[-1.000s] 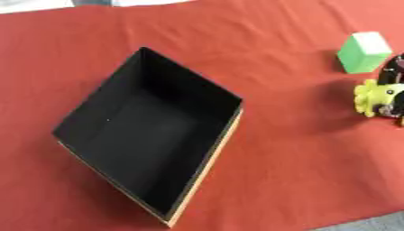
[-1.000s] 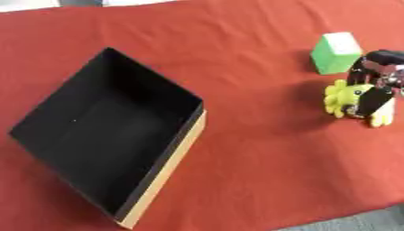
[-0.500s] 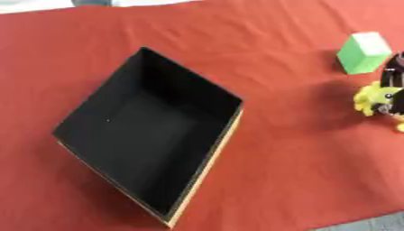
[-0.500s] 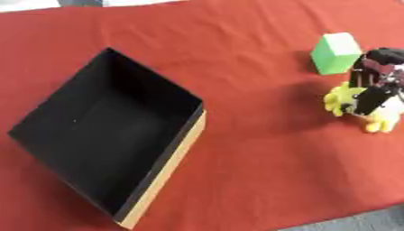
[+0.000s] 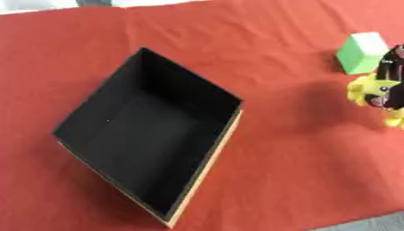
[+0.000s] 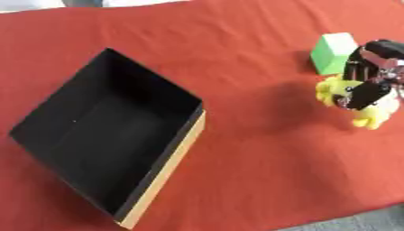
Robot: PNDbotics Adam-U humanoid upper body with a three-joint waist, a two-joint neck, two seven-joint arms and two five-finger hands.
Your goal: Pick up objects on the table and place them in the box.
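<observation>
You are closing your right hand, fingers curling, around the yellow toy (beside a green block), needing carrying into the empty black box.

Box: open-topped, black inside w/ tan outer side wall, nothing in it, sits askew (corner pointing away) on the red counter, left-centre of view. Green block: small cuboid w/ paler top, rests on the cloth far right, well apart from the box. Yellow toy: soft-looking, lumpy shape, just in front of the green block at right; right hand is down over it, dark fingers lying across its top — can't tell if it's lifted off the cloth or if the fingers close round it.
</observation>
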